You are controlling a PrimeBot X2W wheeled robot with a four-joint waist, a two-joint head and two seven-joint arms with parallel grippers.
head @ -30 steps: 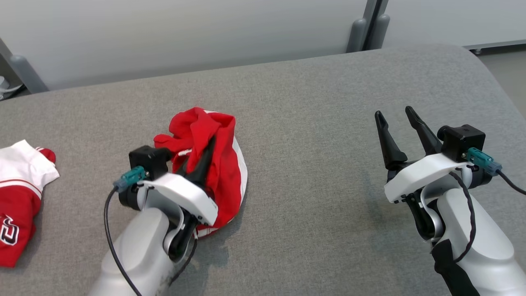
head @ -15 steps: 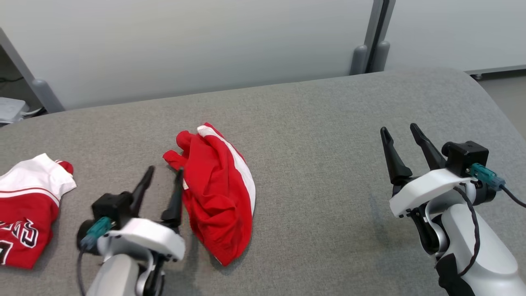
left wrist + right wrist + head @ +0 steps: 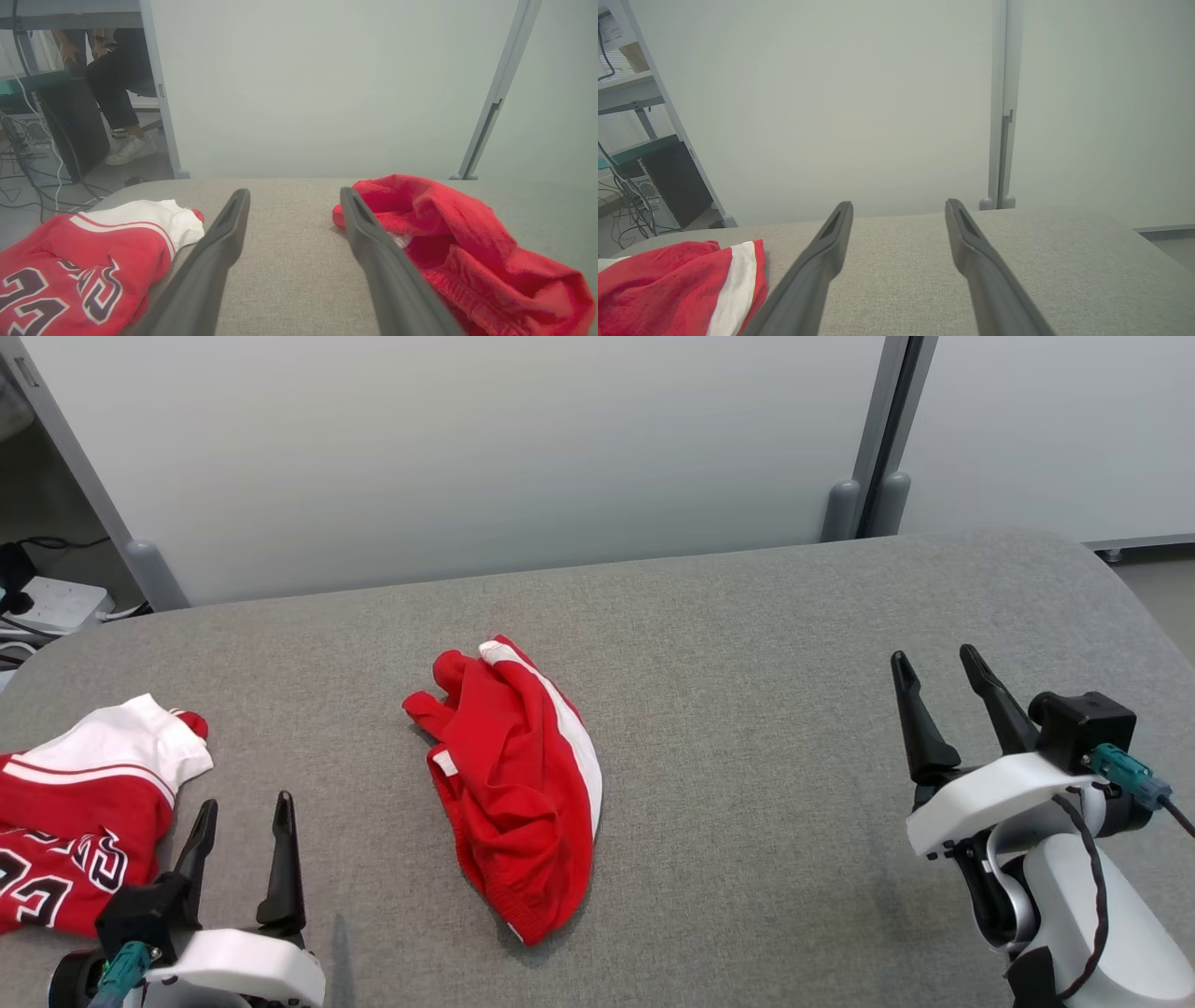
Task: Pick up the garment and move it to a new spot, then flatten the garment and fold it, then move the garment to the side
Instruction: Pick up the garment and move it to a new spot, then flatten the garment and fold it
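The garment (image 3: pixel 513 793) is a crumpled red piece with a white stripe, lying loose in the middle of the grey table (image 3: pixel 766 616). My left gripper (image 3: pixel 245 803) is open and empty at the lower left, a hand's width to the left of the garment. In the left wrist view the left gripper (image 3: pixel 295 192) has bare table between its fingers, with the garment (image 3: pixel 467 252) to the right of them. My right gripper (image 3: pixel 934 655) stands open and empty far to the right. The right wrist view shows the right gripper (image 3: pixel 899 204) over bare table, with the garment (image 3: pixel 677 284) at the lower left.
A red and white jersey (image 3: pixel 84 831) with dark lettering lies at the table's left edge, close to the left gripper; the same jersey (image 3: pixel 79 266) sits beside the left finger. Pale partition panels (image 3: pixel 467 457) stand behind the table. A seated person's legs (image 3: pixel 117 93) show beyond them.
The left gripper has opened and let go of the garment, then pulled back to the lower left. The garment has slumped onto the table. The head camera has tilted up. The right arm has moved only slightly.
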